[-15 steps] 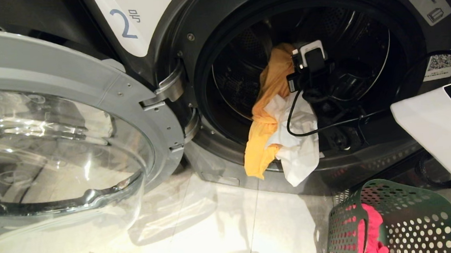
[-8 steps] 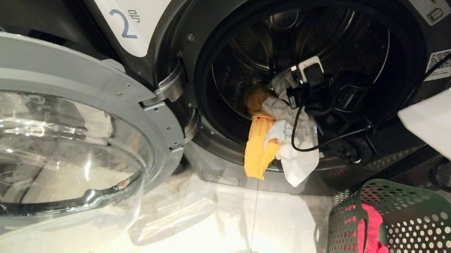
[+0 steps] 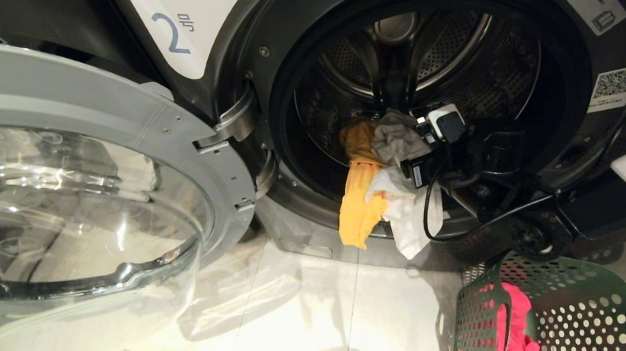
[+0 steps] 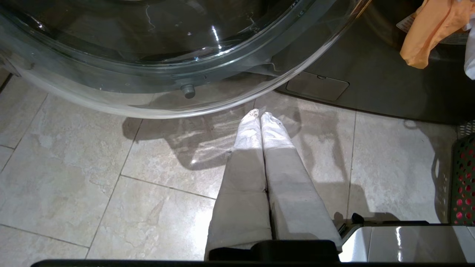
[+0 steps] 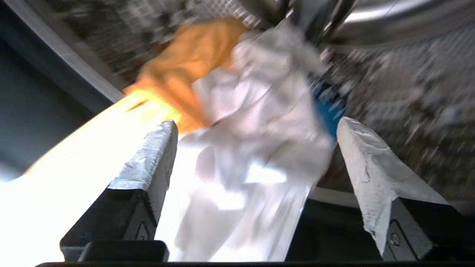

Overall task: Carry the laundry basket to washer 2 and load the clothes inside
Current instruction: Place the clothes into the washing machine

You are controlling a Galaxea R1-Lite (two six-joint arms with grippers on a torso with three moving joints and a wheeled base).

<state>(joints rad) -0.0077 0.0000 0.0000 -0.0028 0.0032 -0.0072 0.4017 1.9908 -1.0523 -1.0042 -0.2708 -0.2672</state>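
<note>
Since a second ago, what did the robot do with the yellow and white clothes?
The right pincer opened, let go of the yellow garment and white garment, and drew back toward the opening of washer 2. The clothes sank into the drum, ends still hanging over the rim. The laundry basket, the red garment and the left pincer stayed put.

washer 2 [image 3: 182, 36] mouth open above, clothes [image 3: 386, 192] draped over its lower lip (partly hanging out), door [image 3: 87, 175] swung left

Right wrist view smeared by blur: drum holes [image 5: 400, 74] unreadable, blue patch [image 5: 328, 107] unclear. Laundry basket [image 3: 570, 311] cut by bottom edge of head view. Washer door [image 3: 71, 181] cropped at left edge.
</note>
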